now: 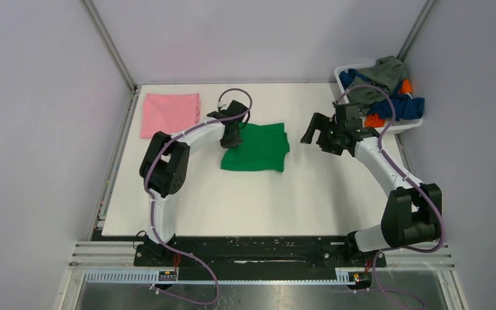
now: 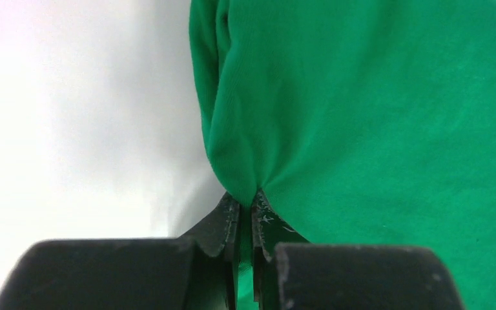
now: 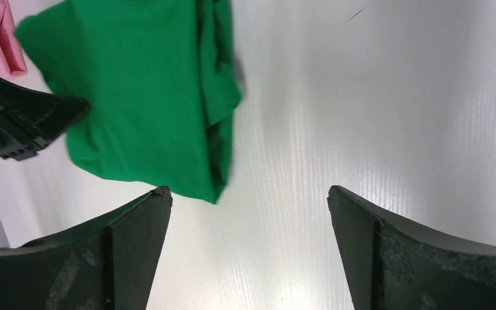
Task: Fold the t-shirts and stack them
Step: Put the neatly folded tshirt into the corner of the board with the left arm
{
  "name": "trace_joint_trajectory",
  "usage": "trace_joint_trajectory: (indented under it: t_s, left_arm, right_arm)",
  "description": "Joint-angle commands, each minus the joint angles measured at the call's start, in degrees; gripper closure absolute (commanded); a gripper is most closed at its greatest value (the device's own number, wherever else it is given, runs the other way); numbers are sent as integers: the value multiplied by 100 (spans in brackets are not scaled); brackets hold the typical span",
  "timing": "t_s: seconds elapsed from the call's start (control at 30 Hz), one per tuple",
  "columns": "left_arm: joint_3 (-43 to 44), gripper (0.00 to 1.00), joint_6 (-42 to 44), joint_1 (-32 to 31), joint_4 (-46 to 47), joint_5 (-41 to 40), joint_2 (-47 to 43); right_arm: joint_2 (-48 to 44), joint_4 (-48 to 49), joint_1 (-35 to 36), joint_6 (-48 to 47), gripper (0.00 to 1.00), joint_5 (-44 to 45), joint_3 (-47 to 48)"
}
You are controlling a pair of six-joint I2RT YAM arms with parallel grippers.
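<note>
A folded bright green t-shirt [image 1: 258,148] lies on the white table, mid-table. My left gripper [image 1: 234,137] is shut on its left edge; the left wrist view shows green fabric [image 2: 361,116] pinched between the closed jaws [image 2: 246,206]. A folded light pink t-shirt [image 1: 170,113] lies at the back left. My right gripper [image 1: 316,134] is open and empty, above bare table to the right of the green shirt, which shows in the right wrist view [image 3: 142,97]. Grey-olive [image 1: 378,77], dark blue and orange shirts are heaped in the basket.
A white slotted basket [image 1: 405,126] stands at the back right corner of the table [image 1: 265,200]. Grey walls and metal frame rails surround the table. The left arm's body shows at the left of the right wrist view [image 3: 13,123].
</note>
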Motion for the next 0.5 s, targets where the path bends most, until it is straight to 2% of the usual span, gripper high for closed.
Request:
trace_joint_trajectory:
  t_s: [0.0, 0.23, 0.37, 0.47]
  left_arm:
    - [690, 100, 1858, 375, -586, -1414, -97]
    - [1403, 100, 3491, 731, -130, -2177, -69]
    - [1884, 100, 4037, 946, -68, -2819, 138]
    - [2153, 100, 4234, 1162, 47, -3002, 188]
  right_arm:
    - [-353, 167, -22, -266, 1, 372, -42]
    - [-401, 292, -23, -400, 0, 592, -112]
    - [-404, 305, -24, -453, 1, 730, -120]
    - [-404, 325, -28, -500, 1, 847, -121]
